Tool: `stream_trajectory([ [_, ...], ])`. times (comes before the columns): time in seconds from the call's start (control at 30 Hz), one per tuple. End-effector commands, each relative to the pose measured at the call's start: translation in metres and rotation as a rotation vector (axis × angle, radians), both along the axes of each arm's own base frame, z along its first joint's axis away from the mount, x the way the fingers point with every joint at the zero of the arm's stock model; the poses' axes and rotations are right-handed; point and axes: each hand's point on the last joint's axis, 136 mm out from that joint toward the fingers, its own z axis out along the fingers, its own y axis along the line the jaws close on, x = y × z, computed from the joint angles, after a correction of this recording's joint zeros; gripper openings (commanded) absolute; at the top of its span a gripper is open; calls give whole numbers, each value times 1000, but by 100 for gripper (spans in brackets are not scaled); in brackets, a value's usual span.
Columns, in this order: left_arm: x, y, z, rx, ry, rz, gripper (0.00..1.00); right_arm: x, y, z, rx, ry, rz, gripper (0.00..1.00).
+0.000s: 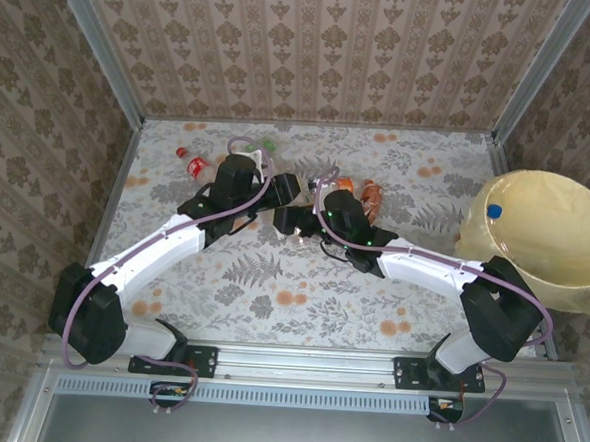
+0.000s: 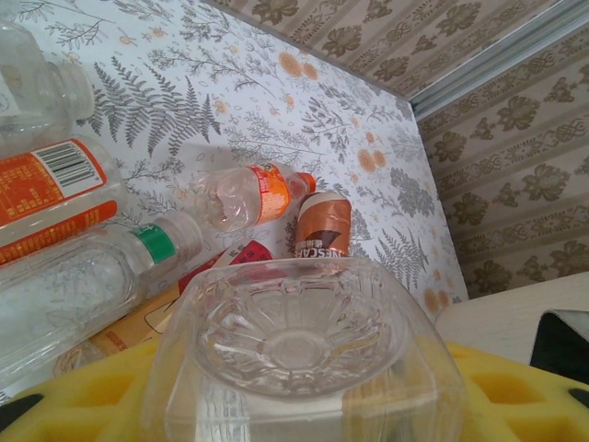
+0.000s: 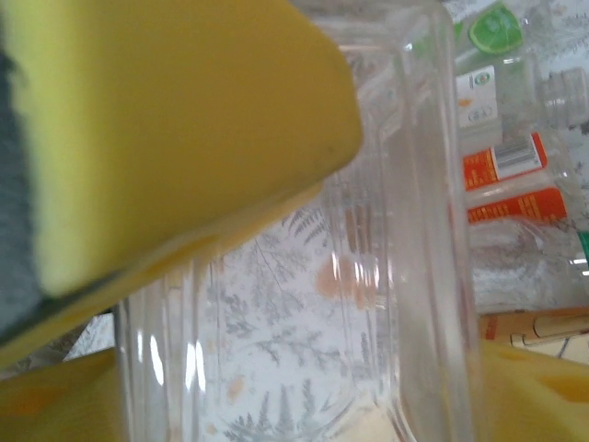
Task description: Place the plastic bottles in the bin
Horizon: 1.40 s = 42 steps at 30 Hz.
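Observation:
My left gripper (image 1: 285, 190) (image 2: 299, 401) is shut on a clear unlabelled bottle (image 2: 299, 341), whose ribbed base faces the left wrist camera between the yellow foam pads (image 2: 515, 387). My right gripper (image 1: 300, 221) (image 3: 294, 410) meets it at the table's middle. The same clear bottle (image 3: 304, 304) stands between its yellow pads (image 3: 538, 387), which are still open and closing around it. Loose bottles lie behind: an orange-labelled one (image 2: 262, 193), a brown-labelled one (image 2: 322, 226), a green-capped one (image 2: 110, 267). The yellow-lined bin (image 1: 549, 237) stands at the right with a blue-capped bottle (image 1: 494, 210) inside.
More bottles lie at the back left, one red-capped (image 1: 190, 163) and one green-capped (image 1: 268, 144), and two orange-brown ones (image 1: 370, 196) sit behind the right arm. Patterned walls enclose the floral table (image 1: 270, 300) on three sides.

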Motion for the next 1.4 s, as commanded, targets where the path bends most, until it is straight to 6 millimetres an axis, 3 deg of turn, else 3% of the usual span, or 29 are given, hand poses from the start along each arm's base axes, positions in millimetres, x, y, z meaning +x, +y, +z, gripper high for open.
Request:
stream_trajectory([
  [0.0,-1,-9,23,-43,-68,-48,47,-1,4,11,36,-46,23,76],
  [0.1,-1,-12,23,-49,-63,-57,47,-2,7,10,30,-38,42,72],
  [0.17,0,-13,22,-51,-62,-60,47,-1,8,9,21,-28,36,62],
  [0.37,0,-16,24,-61,-66,-76,47,1,3,8,11,-30,12,50],
  [0.63,1,-17,27,-57,-73,-89,51,3,0,6,1,-33,-7,42],
  [0.73,1,-16,32,-44,-87,-103,59,3,-2,6,-7,-34,-17,41],
  [0.8,2,-14,37,-45,-95,-108,70,3,-4,4,-16,-33,-25,40],
  [0.9,1,-10,48,-65,-133,-112,96,5,-10,3,-32,-38,-49,39],
  [0.97,-1,-8,56,-87,-177,-109,100,6,-16,2,-52,-43,-69,39],
  [1.2,-4,14,58,-108,-240,-23,100,7,-36,6,-65,-39,-118,37],
  [1.37,2,57,38,-99,-205,193,100,9,-67,34,-90,-85,-194,37],
])
